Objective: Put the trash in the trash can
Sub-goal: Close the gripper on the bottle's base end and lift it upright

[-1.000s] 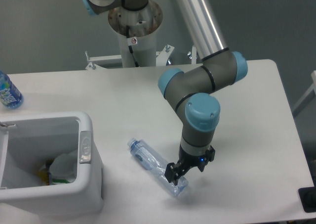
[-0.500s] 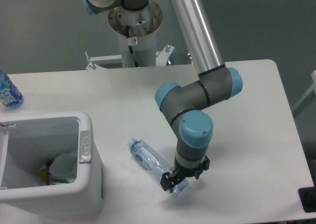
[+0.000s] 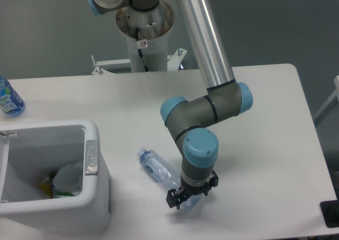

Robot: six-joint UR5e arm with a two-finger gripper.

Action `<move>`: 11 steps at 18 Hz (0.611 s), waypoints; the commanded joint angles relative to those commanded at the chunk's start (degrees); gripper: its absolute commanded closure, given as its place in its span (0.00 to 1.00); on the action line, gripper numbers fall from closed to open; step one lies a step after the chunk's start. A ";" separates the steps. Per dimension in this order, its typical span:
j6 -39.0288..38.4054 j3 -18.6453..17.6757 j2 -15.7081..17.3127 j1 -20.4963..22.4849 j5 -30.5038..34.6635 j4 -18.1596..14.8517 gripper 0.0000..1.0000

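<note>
Since a second ago we see the gripper (image 3: 181, 199) shift left and lower along the slim clear plastic bottle with a bluish tint (image 3: 159, 172), from near its far base to directly over its lower end. That bottle lies on its side on the white table (image 3: 265, 144), cap end pointing up-left toward the bin, and has not changed its place. The wrist, with its light blue cap, points almost straight down, and the grey forearm joints fold back above it to the long silver arm tube rising to the top of the frame. We see the black fingers straddling the bottle's end, but whether they are pinching it we cannot tell.

We count two bottles: the slim one under the gripper, and one bottle with a bright blue label (image 3: 9, 98) standing at the far left table edge, well apart.

One large white boxy plastic bin with a grey oval latch (image 3: 91, 156) sits at the left front. Inside it we see crumpled pale packaging with a bit of green and yellow.
</note>
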 joint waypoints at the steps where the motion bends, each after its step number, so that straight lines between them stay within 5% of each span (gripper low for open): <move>1: -0.09 -0.09 0.00 0.00 0.09 0.00 0.15; 4: -0.17 -0.09 0.09 0.00 0.09 0.00 0.37; 11: 0.00 -0.09 0.44 0.00 0.09 0.09 0.40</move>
